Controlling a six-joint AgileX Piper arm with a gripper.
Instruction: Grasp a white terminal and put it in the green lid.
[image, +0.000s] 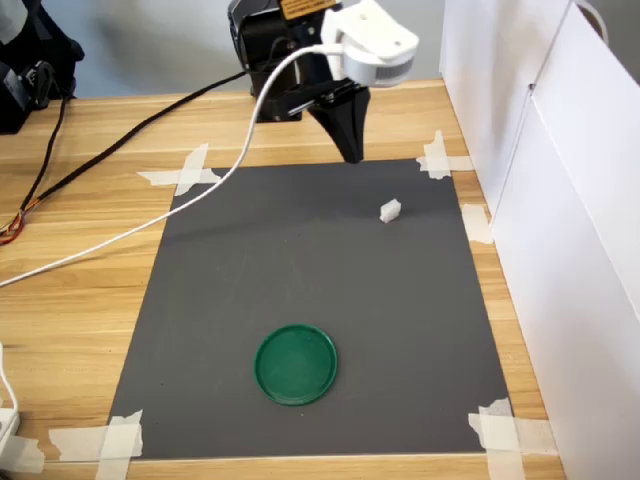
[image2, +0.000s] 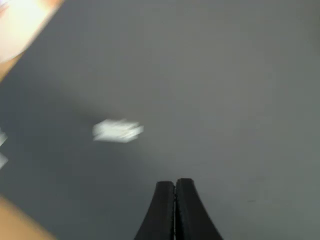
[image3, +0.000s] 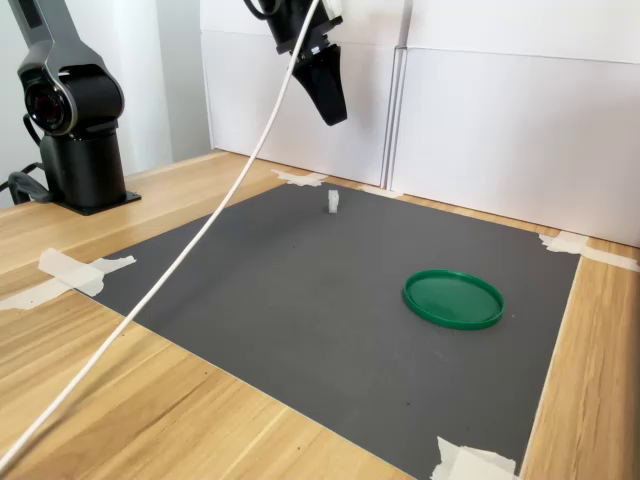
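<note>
- The white terminal (image: 390, 210) is a tiny blocky white piece, alone on the dark grey mat (image: 300, 280), in the upper right of the first exterior view; the wrist view shows it as a blurred white smear (image2: 118, 131).
- The green lid (image: 296, 364) is a round, flat, dark green disc with a low raised rim, lying open side up and empty, low and centre in the first exterior view, well apart from the terminal.

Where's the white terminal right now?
The white terminal sits on the grey mat, upper right in the first exterior view, below the raised gripper, far from the green lid.

Glossy plastic green lid (image: 296, 364) lies on a matt grey mat (image: 300, 270) over grained wood table (image: 90, 290).
</note>
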